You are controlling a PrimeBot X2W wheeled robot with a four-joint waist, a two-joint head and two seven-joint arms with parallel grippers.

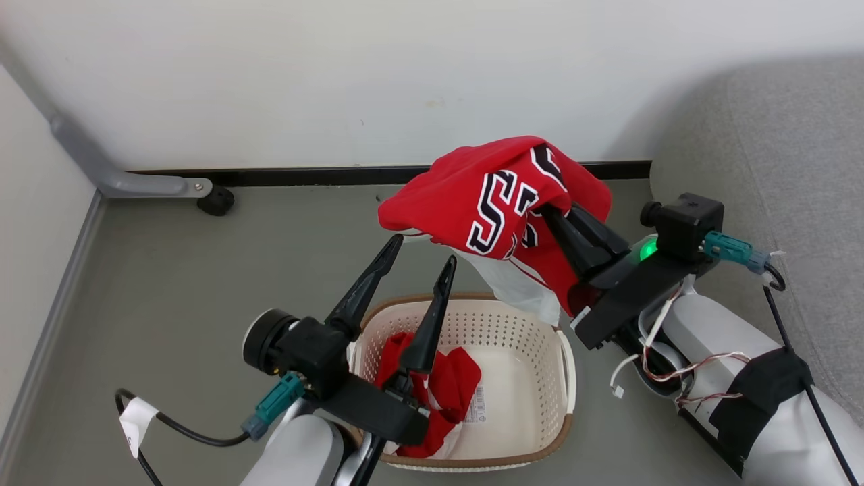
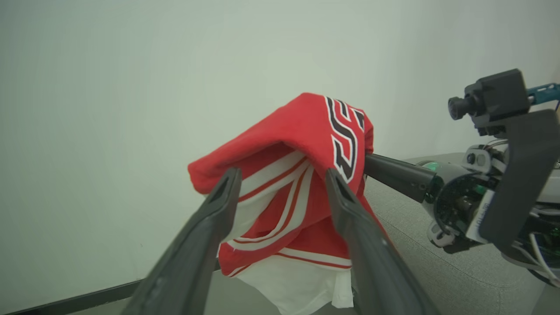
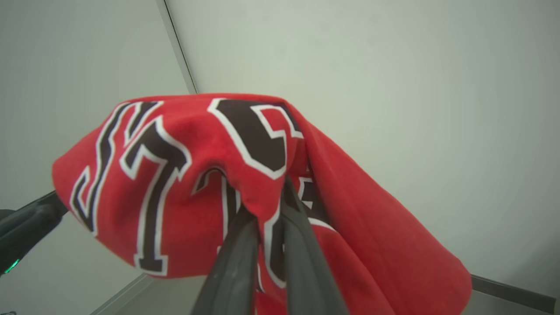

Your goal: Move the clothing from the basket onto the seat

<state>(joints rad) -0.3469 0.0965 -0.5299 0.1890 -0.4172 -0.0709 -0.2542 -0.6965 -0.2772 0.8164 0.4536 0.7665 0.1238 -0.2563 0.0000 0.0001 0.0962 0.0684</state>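
Right fingers (image 1: 582, 241) pinch the red jersey (image 1: 486, 196); left fingers (image 1: 363, 291) spread wide, empty, just beside it.

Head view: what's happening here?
The right gripper is shut on the red jersey, holding it up in the air, short of the seat. The left gripper is open, its fingers close to the jersey's lower edge. The red shorts lie in the basket. Neither garment is on the seat yet.
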